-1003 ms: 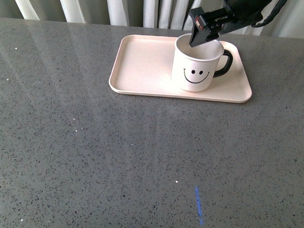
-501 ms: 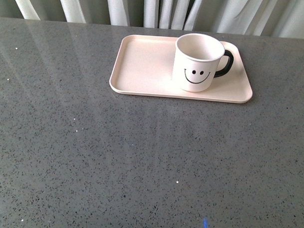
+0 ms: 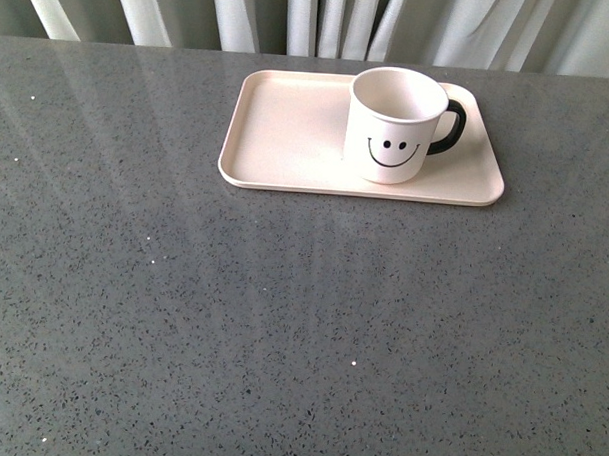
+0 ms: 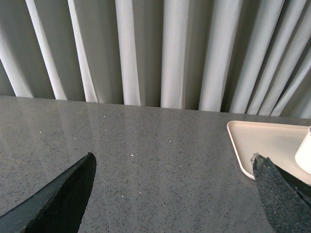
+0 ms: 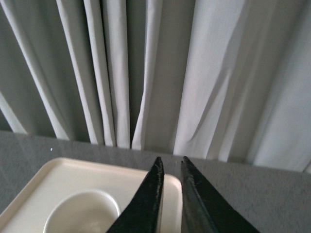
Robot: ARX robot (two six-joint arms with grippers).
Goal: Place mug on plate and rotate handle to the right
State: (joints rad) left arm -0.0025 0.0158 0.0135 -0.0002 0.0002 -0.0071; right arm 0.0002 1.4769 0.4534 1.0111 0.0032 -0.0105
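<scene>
The white mug (image 3: 393, 126) with a black smiley face stands upright on the right part of the pale pink-cream plate (image 3: 278, 137). Its black handle (image 3: 451, 128) points right. Neither arm shows in the front view. In the left wrist view my left gripper (image 4: 172, 167) is open and empty above the table, with the plate's corner (image 4: 252, 141) and the mug's edge (image 4: 305, 155) to one side. In the right wrist view my right gripper (image 5: 171, 165) is slightly open and empty, high above the plate (image 5: 58, 184), with the mug's rim (image 5: 82, 213) below.
The grey speckled table (image 3: 281, 317) runs to a back edge just behind the plate. Pale curtains (image 3: 312, 18) hang close behind it and fill both wrist views.
Two seconds ago my right gripper was at the mug's rim. It has since lifted away out of the front view. The mug and plate stay in place.
</scene>
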